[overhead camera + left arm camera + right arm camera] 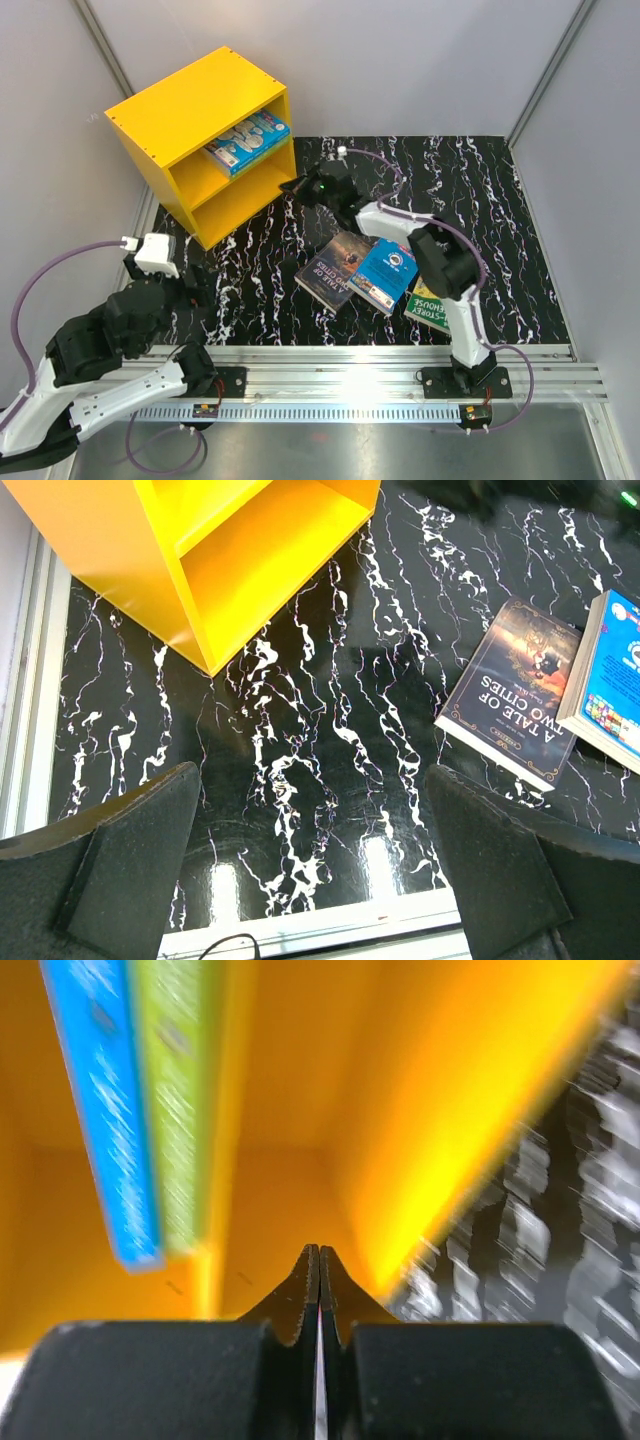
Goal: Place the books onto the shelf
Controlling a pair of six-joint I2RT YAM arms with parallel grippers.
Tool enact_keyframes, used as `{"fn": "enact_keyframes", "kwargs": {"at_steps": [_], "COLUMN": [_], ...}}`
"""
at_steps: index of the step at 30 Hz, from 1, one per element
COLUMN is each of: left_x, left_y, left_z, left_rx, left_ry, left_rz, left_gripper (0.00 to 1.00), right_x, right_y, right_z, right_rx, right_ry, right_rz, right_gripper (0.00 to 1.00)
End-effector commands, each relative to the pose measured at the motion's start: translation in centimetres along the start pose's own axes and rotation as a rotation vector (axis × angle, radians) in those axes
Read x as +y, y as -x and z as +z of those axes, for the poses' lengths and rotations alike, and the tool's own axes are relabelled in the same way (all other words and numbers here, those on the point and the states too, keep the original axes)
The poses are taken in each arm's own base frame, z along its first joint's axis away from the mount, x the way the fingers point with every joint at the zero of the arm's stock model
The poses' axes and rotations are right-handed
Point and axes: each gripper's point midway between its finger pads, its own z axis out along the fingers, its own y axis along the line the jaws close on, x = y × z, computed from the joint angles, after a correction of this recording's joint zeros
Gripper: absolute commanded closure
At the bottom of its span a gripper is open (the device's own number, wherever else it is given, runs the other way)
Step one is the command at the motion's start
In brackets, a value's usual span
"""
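The right tool is hovering pinched shut, empty, at the shelf mouth (probably to nudge the shelved blue book deeper). The left tool is gaping empty; three books are lying on the tabletop.

We are seeing one blue book lying on top of a green one in the upper compartment of the yellow shelf. The dark book, second blue book and second green book are lying face-up, side by side, on the desk.
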Motion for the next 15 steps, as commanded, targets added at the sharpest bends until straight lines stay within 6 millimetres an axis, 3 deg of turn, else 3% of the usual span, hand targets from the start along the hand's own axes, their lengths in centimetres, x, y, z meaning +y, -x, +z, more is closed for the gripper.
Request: {"fn": "enact_keyframes", "kwargs": {"at_steps": [1,2,3,4,6,7,8,9,10,11,12,14,15], "left_x": [-0.7,-1.1,-1.4,-2.2,-3.9,-4.8,-6.2,-7.6,-8.7,-10.1,-11.5,-14.1,-15.4], "left_y": [0.8,0.6,0.8,0.6,0.7,0.5,0.0,0.7,0.1,-0.1,0.4,-0.9,-0.6], "left_z": [0.3,0.8,0.8,1.6,2.4,3.0,3.6,4.1,4.9,5.3,5.9,7.4,8.1], "left_rx": [-0.014,0.017,0.029,0.064,0.079,0.088,0.114,0.091,0.109,0.123,0.101,0.154,0.145], "left_ry": [-0.005,0.009,0.004,0.011,-0.023,-0.044,-0.084,-0.12,-0.137,-0.184,-0.216,-0.264,-0.291], "left_rz": [-0.001,0.024,0.03,0.064,0.073,0.079,0.088,0.06,0.068,0.061,0.033,0.049,0.032], "left_gripper": [0.01,0.01,0.01,0.01,0.01,0.01,0.01,0.01,0.01,0.01,0.01,0.01,0.01], "right_x": [8.0,7.6,7.1,6.0,3.9,1.7,0.5,-3.7,-3.1,-4.2,-6.9,-9.2,-12.0], "right_y": [3.4,3.5,3.4,2.8,2.8,2.4,2.3,1.6,1.9,1.7,1.6,1.5,1.5], "right_z": [-7.9,-9.3,-10.6,-13.3,-15.9,-18.6,-19.9,-21.6,-23.8,-25.1,-27.7,-30.2,-32.0], "right_rx": [-0.136,-0.147,-0.148,-0.135,-0.153,-0.156,-0.161,-0.149,-0.172,-0.176,-0.186,-0.209,-0.213], "right_ry": [0.164,0.148,0.128,0.084,0.013,-0.051,-0.089,-0.208,-0.199,-0.232,-0.325,-0.405,-0.51], "right_rz": [-0.142,-0.192,-0.214,-0.231,-0.266,-0.267,-0.264,-0.264,-0.263,-0.26,-0.257,-0.235,-0.233], "right_gripper": [0.94,0.91,0.74,0.61,0.35,0.17,0.11,0.08,0.03,0.03,0.01,0.0,0.0]}}
